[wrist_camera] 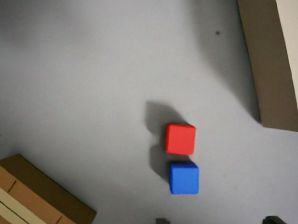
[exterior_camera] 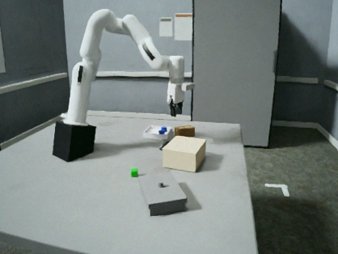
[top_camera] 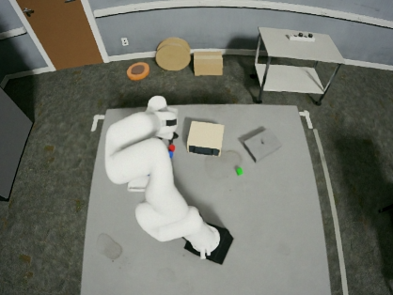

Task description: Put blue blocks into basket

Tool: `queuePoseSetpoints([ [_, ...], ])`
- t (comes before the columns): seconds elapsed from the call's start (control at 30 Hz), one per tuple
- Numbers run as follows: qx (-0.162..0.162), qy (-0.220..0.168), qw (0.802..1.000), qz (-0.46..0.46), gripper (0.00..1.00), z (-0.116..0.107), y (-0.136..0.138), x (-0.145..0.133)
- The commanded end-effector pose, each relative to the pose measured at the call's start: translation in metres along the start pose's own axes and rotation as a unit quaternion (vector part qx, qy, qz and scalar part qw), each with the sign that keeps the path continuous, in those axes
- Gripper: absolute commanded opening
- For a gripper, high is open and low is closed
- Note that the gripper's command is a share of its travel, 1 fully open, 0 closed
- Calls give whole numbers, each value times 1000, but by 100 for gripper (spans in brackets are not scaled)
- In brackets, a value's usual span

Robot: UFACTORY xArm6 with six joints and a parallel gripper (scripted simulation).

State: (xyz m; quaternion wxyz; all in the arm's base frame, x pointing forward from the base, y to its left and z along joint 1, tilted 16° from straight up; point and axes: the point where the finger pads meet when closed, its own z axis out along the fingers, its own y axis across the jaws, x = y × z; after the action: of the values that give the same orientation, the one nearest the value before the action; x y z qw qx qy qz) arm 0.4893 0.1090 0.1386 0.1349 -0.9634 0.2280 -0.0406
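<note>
My gripper (top_camera: 173, 139) (exterior_camera: 175, 115) (wrist_camera: 217, 220) is open and empty, high above the table. A blue block (top_camera: 171, 154) (wrist_camera: 184, 178) lies beside a red block (top_camera: 172, 147) (wrist_camera: 180, 139). In the wrist view both are ahead of the fingertips. The white basket (top_camera: 136, 189) (exterior_camera: 153, 137) is partly covered by the arm in the top view. Blue blocks (exterior_camera: 162, 130) show at its right side; whether any touches the rim is unclear. The light wooden cabinet (top_camera: 206, 135) (exterior_camera: 183, 154) (wrist_camera: 272, 65) looks shut. The grey metal box (exterior_camera: 167, 208) has its lid (top_camera: 269, 142) (exterior_camera: 163, 193) on; how fully seated is unclear.
A green block (top_camera: 239, 171) (exterior_camera: 134, 172) lies on the table near the metal box. A brown box (exterior_camera: 184, 131) (wrist_camera: 42, 197) stands beside the basket, left of the blocks in the wrist view. The cabinet stands close on the blocks' right there.
</note>
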Motion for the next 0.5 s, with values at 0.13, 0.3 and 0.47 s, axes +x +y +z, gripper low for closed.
queuePoseSetpoints([
  [0.13,1,2,1000,0,55,3,-1,1],
  [0.3,1,2,1000,0,55,13,-1,1],
  [0.47,1,2,1000,0,55,21,-1,2],
])
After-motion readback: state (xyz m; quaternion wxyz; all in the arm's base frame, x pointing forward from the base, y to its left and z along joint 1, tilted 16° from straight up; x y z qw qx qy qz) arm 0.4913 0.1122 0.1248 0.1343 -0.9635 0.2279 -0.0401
